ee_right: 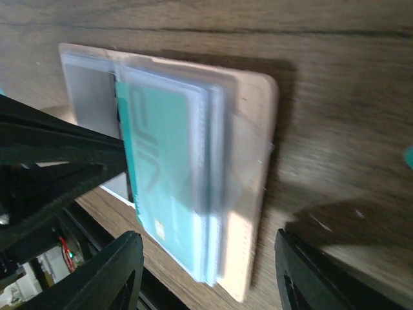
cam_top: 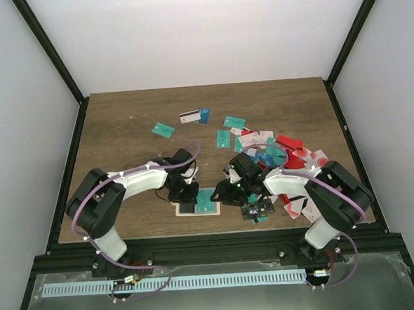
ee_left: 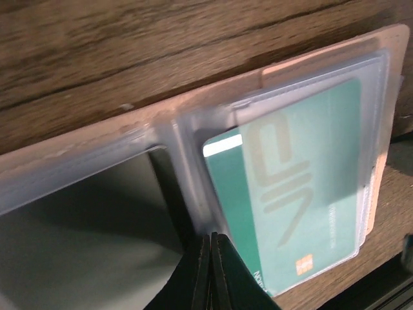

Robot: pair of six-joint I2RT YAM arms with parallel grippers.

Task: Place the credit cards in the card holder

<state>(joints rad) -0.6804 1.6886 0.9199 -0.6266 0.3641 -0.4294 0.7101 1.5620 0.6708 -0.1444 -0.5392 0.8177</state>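
lying open at the near edge of the table, card holder — teal card tucked inside | left gripper jaws pressed together, tips at the holder's fold | right gripper jaws apart, empty, over the holder | loose credit cards scattered right and beyond

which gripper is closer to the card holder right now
Left. The left gripper, shut, has its tips on the left half of the card holder. The right gripper, open, hovers just off its right side.
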